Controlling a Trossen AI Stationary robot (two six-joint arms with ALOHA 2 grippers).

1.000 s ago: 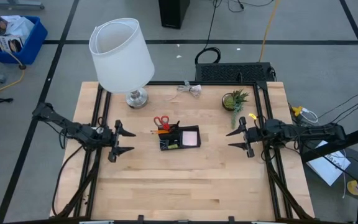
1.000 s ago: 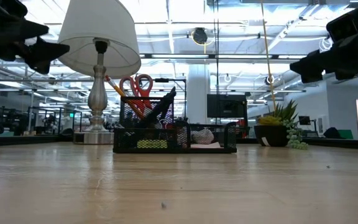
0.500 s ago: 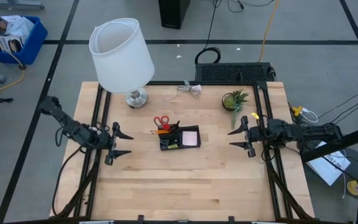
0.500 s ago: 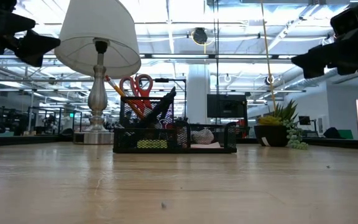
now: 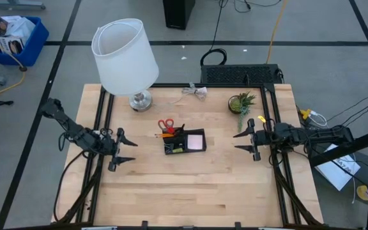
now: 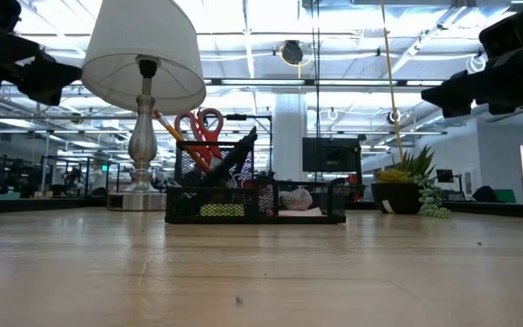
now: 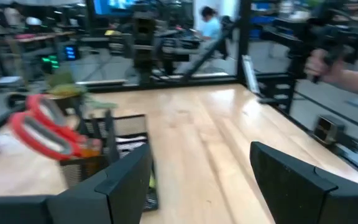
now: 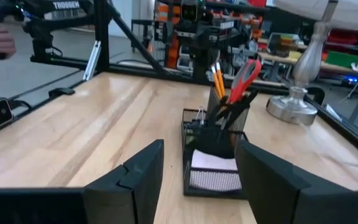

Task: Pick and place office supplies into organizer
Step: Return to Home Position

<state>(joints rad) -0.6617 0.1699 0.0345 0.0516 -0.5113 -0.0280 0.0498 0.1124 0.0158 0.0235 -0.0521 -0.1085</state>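
The black organizer (image 5: 184,142) stands at the table's middle. Red-handled scissors (image 8: 244,76), orange pencils (image 8: 218,81) and dark pens stand upright in its tall compartment. A pink sticky-note pad (image 5: 195,140) lies in its low compartment. My left gripper (image 5: 128,149) hovers open above the table to the left of the organizer, pointing level toward it. To the organizer's right, my right gripper (image 5: 241,142) hovers open in the same way. In the low view both grippers (image 6: 39,73) (image 6: 452,91) hang well above the table top. Neither has anything between its fingers (image 7: 123,180) (image 8: 135,177).
A white-shaded lamp (image 5: 125,56) stands at the far left, its base (image 5: 140,100) on the table. A small potted plant (image 5: 241,102) stands at the far right, with a pale crumpled thing (image 5: 197,91) between them. Bare wood lies toward the near edge. A person's hand (image 7: 328,62) shows beyond the table.
My left arm has swung, and its gripper has drawn back a little toward the table's left and near edges and turned slightly. It has stayed open. The organizer and its contents have not moved.
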